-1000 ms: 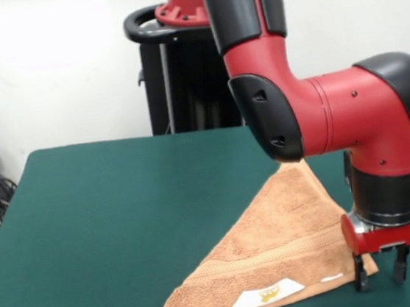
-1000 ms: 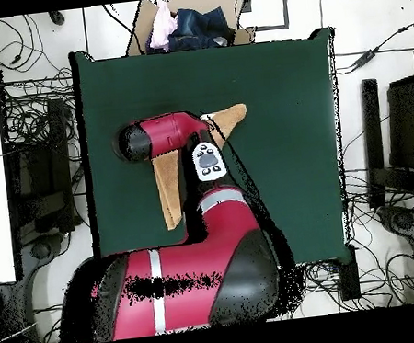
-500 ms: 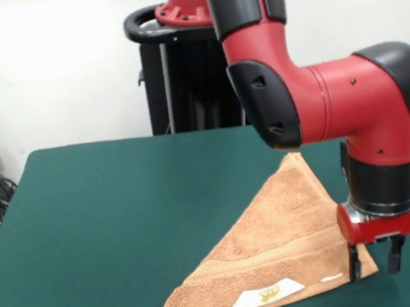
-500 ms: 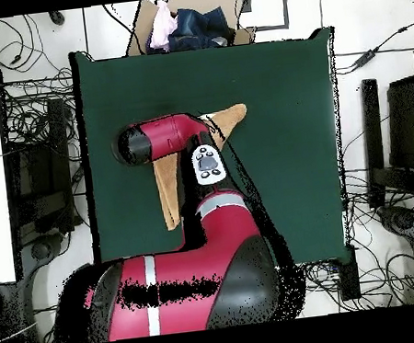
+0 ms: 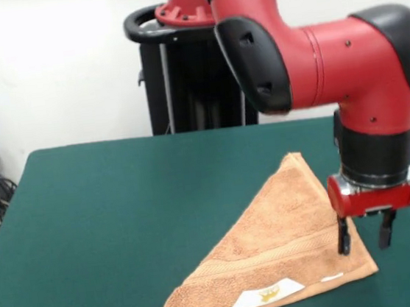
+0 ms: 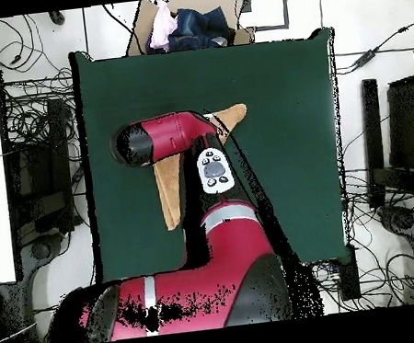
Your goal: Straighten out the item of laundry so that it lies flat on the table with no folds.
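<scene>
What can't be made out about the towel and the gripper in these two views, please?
- Front view: the towel is cut off by the bottom edge at its near left corner.
- Overhead view: the arm covers the towel's middle and hides the gripper entirely.
- Front view: the printing on the white label is too small to read.

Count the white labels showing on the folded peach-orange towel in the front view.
2: a larger white sewn label near the peach-orange terry towel's front edge, and a small white tag right of it. Others may be hidden inside the fold.
</scene>
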You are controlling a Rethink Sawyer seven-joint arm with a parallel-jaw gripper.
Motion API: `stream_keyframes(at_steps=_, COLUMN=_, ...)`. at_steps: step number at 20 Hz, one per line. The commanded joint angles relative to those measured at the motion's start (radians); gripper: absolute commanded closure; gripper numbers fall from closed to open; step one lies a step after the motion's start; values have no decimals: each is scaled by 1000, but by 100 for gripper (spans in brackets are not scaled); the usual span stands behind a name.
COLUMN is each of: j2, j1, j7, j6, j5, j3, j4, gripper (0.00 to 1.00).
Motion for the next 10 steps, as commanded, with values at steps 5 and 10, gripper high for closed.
stream_keyframes(at_steps=5, j2=34, j1=-21, j7=123, j6=8, j5=14, j3=-2, j4=96, gripper=0)
stream_keyframes(at_steps=10, j2=96, j1=-22, j7=128, j6=-61, j5=-5, j3=-2, j4=81, gripper=0)
